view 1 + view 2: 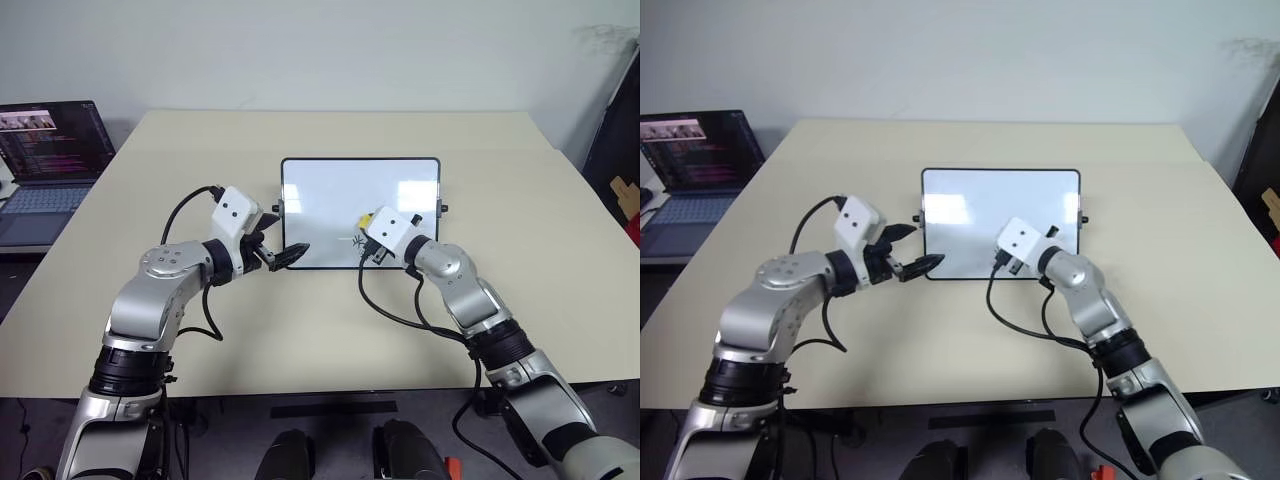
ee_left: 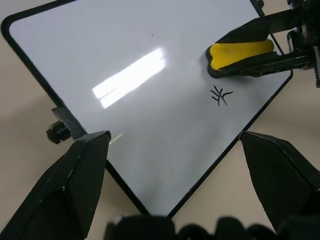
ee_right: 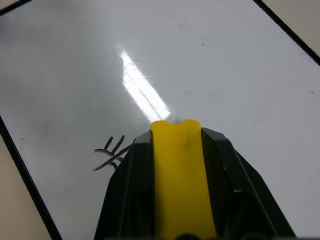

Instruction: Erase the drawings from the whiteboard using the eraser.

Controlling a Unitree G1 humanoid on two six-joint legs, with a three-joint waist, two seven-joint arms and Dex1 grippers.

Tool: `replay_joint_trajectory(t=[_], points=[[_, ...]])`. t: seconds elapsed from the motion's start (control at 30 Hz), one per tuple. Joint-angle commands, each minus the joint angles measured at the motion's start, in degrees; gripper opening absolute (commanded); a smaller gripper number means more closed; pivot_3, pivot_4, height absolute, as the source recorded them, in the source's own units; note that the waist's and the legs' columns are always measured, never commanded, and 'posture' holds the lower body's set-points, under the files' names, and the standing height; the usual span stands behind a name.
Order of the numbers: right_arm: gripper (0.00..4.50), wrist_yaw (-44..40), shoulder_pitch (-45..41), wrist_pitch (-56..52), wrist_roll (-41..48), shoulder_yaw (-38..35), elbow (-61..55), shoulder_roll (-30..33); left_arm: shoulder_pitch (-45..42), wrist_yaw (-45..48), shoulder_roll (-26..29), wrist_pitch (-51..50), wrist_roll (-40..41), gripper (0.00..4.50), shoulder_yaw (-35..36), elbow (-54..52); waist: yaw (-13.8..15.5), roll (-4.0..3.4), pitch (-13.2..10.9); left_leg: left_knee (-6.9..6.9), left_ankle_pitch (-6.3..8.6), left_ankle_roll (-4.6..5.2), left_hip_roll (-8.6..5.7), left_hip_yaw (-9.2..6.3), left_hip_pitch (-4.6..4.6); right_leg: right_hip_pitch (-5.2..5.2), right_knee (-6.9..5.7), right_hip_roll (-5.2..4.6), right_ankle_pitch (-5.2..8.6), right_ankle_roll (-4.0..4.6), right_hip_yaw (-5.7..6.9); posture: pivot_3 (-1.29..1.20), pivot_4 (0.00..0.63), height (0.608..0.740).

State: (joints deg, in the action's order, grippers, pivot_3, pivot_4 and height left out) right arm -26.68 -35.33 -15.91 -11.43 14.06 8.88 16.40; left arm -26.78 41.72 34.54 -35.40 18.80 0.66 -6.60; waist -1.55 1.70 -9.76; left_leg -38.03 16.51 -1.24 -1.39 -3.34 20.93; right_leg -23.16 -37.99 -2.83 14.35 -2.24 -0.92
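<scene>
Eraser, clamped in the right gripper, rests on the whiteboard just beside the last squiggle, nearer than the left gripper, whose jaws stand apart.

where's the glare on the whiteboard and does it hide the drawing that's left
In the left wrist view a bright double streak of glare crosses the whiteboard, well clear of the star-like scribble beside the yellow eraser. In the right wrist view the streak ends at the eraser's tip, the scribble beside it unhidden. In the left eye view two soft patches sit on the upper board.
</scene>
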Motion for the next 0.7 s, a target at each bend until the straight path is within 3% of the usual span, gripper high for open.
replay_joint_trajectory(t=[0.03, 0.23, 0.37, 0.5, 0.7], points=[[0.99, -1.6, 2.0, -4.5, 7.4, -6.1, -8.6, -1.1, 0.8, -1.0, 0.5, 1.4, -0.1, 4.5, 2.2, -1.4, 0.0, -0.01, 0.0, 0.01, 0.0, 0.0, 0.0, 0.01, 0.02, -0.03, 0.01, -0.01, 0.0, 0.0, -0.01, 0.0, 0.15, 0.74], [0.99, -5.4, 13.2, -8.9, 14.5, -11.1, -25.3, 2.8, 5.1, -2.6, 0.0, 3.7, -0.2, 4.5, 3.6, -2.4, -0.1, -0.05, -0.1, 0.13, 0.04, -0.01, 0.03, -0.04, 0.43, -0.35, 0.28, -0.08, 0.11, -0.06, 0.0, 0.0, 0.15, 0.74], [0.99, -8.9, 22.2, -6.9, 16.0, -10.3, -33.2, 7.5, 8.2, -2.7, -0.3, 5.8, 0.4, 4.5, 4.7, -3.0, 0.0, -0.05, -0.1, 0.11, 0.06, -0.02, -0.01, -0.14, 0.87, -0.64, 0.41, -0.17, 0.13, -0.1, -0.01, 0.0, 0.15, 0.74], [0.99, -8.1, 28.7, 0.5, 9.3, -7.7, -33.2, 13.0, 10.8, -4.6, -0.7, 7.2, -0.8, 4.5, 5.1, -3.1, -0.1, -0.06, -0.1, 0.07, 0.07, 0.0, -0.04, -0.08, 0.87, -0.7, 0.31, -0.19, 0.13, -0.1, 0.02, 0.0, 0.15, 0.74], [0.99, -5.8, 30.9, 9.4, 3.4, -4.9, -30.8, 15.2, 12.0, -4.7, -1.2, 7.8, -0.6, 4.5, 4.3, -4.0, -0.1, -0.05, -0.1, 0.03, 0.06, 0.01, -0.05, -0.05, 0.77, -0.61, 0.22, -0.15, 0.13, -0.11, 0.1, 0.0, 0.15, 0.74]])
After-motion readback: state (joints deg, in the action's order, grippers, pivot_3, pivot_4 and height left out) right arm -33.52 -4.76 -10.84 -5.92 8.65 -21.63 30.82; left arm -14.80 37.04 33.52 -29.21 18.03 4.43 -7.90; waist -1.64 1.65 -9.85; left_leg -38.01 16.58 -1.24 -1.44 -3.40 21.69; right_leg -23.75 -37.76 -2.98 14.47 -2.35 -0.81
